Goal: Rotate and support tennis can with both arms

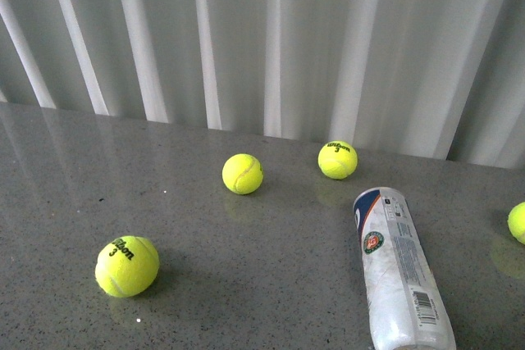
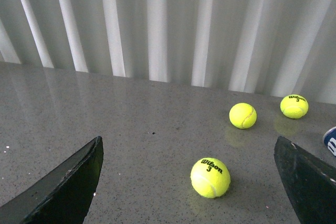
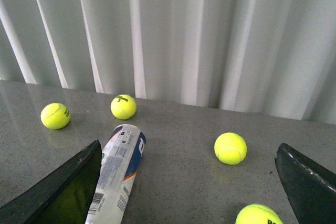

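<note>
- The can (image 1: 399, 272) lies on the table (image 1: 246, 301) at the right. Broad bare surface runs along its left flank.
- The far ball (image 1: 338, 160) sits near the can's blue end, crowding that end.
- The right ball (image 1: 518, 221) and the near ball (image 3: 258, 214) stand off the can's right flank, with a bare gap between.
- The middle ball (image 1: 243, 174) is well apart from the can.
- The left ball (image 2: 210, 177) lies ahead between the wide-spread fingers of the left gripper (image 2: 188, 140).
- The right gripper (image 3: 188, 142) is spread wide too, with the can just beside one finger (image 3: 63, 192).
- The curtain (image 1: 262, 38) closes off the far edge.
</note>
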Controlling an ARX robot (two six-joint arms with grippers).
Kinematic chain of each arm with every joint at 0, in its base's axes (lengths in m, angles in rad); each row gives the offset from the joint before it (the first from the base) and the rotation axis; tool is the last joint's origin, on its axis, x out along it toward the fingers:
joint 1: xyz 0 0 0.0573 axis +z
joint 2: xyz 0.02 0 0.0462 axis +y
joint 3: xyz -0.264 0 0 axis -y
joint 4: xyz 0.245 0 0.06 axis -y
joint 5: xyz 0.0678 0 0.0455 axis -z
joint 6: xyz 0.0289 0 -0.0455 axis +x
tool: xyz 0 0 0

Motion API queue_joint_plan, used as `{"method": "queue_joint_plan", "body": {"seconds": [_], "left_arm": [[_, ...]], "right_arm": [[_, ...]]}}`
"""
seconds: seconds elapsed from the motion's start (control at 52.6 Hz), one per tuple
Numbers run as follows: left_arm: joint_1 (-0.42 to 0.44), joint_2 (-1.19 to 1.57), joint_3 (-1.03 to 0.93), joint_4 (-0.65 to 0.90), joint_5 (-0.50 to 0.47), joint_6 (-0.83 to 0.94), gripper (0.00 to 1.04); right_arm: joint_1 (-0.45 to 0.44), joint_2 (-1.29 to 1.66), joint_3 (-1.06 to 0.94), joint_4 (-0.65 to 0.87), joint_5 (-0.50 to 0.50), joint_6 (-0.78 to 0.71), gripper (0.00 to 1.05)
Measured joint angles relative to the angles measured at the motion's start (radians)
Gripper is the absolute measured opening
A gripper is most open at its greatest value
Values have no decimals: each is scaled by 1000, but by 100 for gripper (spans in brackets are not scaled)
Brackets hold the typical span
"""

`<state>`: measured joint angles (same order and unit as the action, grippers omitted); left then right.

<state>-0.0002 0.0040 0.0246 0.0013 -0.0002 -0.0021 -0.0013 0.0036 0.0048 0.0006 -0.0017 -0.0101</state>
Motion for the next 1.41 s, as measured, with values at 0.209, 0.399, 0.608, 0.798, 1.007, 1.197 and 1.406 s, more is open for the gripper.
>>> {"method": "queue_joint_plan", "body": {"seconds": [0.209, 0.399, 0.608, 0.798, 1.007, 1.197, 1.406], "left_arm": [[0, 0, 0, 0, 0, 0, 98], [0, 0, 0, 0, 0, 0, 98], [0, 0, 0, 0, 0, 0, 98], [0, 0, 0, 0, 0, 0, 98], [0, 0, 0, 0, 0, 0, 98], [0, 0, 0, 0, 0, 0, 98], [0, 0, 0, 0, 0, 0, 98]], "right_arm": [[0, 0, 0, 0, 0, 0, 98], [-56, 209, 132, -156, -187, 2, 98], [-99, 835, 544, 150, -171, 26, 98], [-29, 1362, 915, -13, -82, 96, 98], [52, 1760, 1253, -331, -92, 189, 98], [78, 1891, 1299, -420, -117, 264, 98], [124, 1946, 1288, -394, -125, 324, 98]]}}
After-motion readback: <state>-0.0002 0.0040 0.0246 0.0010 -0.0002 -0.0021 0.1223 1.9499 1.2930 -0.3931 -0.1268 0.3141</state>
